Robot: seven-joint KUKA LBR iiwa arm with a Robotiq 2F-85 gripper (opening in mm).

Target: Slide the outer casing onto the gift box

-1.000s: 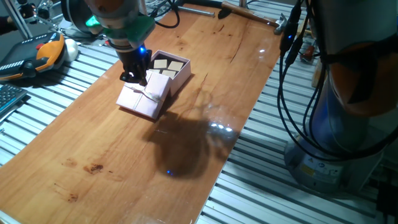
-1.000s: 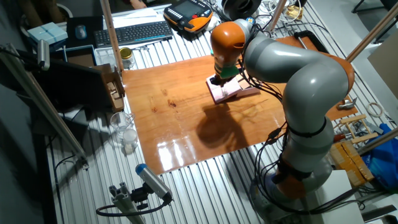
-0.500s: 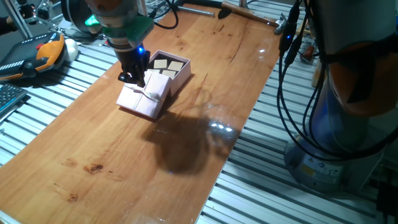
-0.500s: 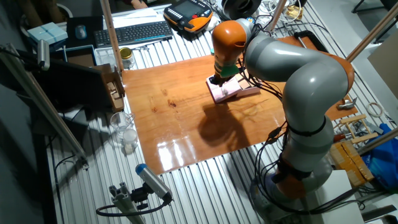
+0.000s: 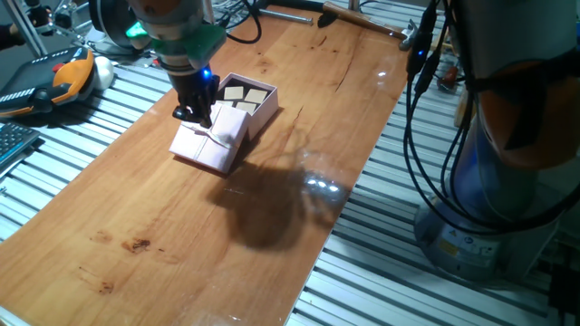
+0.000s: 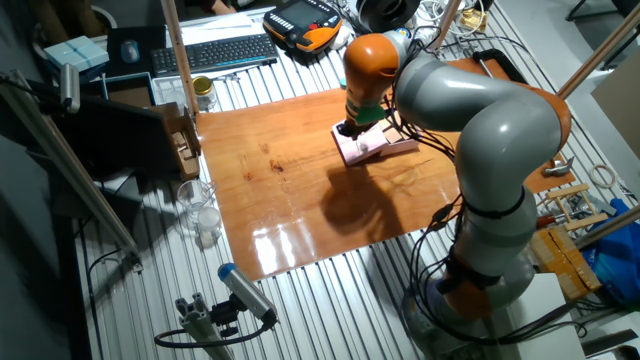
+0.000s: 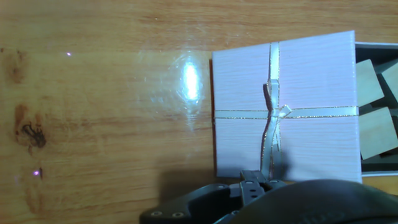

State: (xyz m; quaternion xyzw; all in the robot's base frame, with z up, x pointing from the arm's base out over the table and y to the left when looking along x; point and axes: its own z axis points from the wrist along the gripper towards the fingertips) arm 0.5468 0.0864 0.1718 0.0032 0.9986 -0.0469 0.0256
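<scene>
The outer casing (image 5: 210, 143), a pale pink flat sleeve with a cream ribbon cross and bow, lies on the wooden table. One end overlaps the gift box (image 5: 249, 98), a pink tray whose beige squares show beyond the sleeve. In the hand view the casing (image 7: 286, 106) fills the middle and the gift box (image 7: 377, 112) sticks out at its right end. My gripper (image 5: 194, 112) stands upright at the casing's side edge, by the ribbon, with the fingers close together and nothing seen between them. It also shows in the other fixed view (image 6: 347, 129) and low in the hand view (image 7: 256, 183).
An orange and black handheld controller (image 5: 63, 80) and a keyboard lie on the slatted bench left of the wooden board (image 5: 181, 235). Black cables (image 5: 419, 136) and the robot base (image 5: 507, 172) stand at the right. A hammer (image 5: 362, 18) lies at the board's far edge.
</scene>
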